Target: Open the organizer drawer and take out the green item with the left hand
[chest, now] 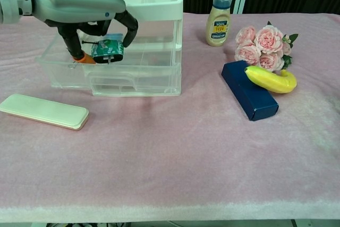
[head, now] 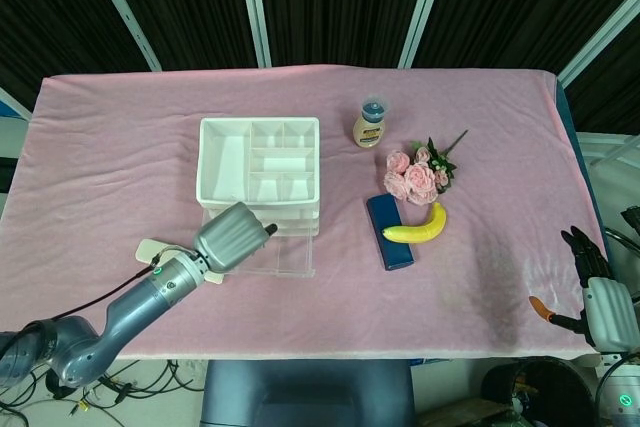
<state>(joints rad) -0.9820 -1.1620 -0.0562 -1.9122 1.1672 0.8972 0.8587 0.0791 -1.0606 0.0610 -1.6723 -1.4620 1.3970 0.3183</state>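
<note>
Nearest the front edge of the pink worktop (chest: pixel 175 158), a flat cream case (chest: pixel 44 111) lies at the left with bare cloth around it on the near and right sides. The right hand (head: pixel 603 299) hangs off the worktop's right front corner, well apart from everything on it; whether its fingers are spread or curled cannot be told from the head view. Behind the cream case stands the organizer (chest: pixel 139 25), its clear drawer (chest: pixel 114 70) pulled out toward the front edge. The left arm reaches in from the near left, and the left hand (chest: pixel 71 1) is poised palm down over the left part of the open drawer, its dark fingers (chest: pixel 128 27) curled downward and closed around the green item (chest: pixel 108 50), which is held at about the level of the drawer's rim, above the drawer floor. An orange-tipped finger shows just left of the item, near the drawer's left wall. To the right, a wide strip of bare cloth separates the organizer from a dark blue box (chest: pixel 248 91), with a banana (chest: pixel 270 78) resting across its far end. Just behind them lies a bunch of pink flowers (chest: pixel 262 44). Farther back, a small bottle (chest: pixel 219 19) stands upright, right of the organizer. Beyond it the cloth is open to the far edge.
</note>
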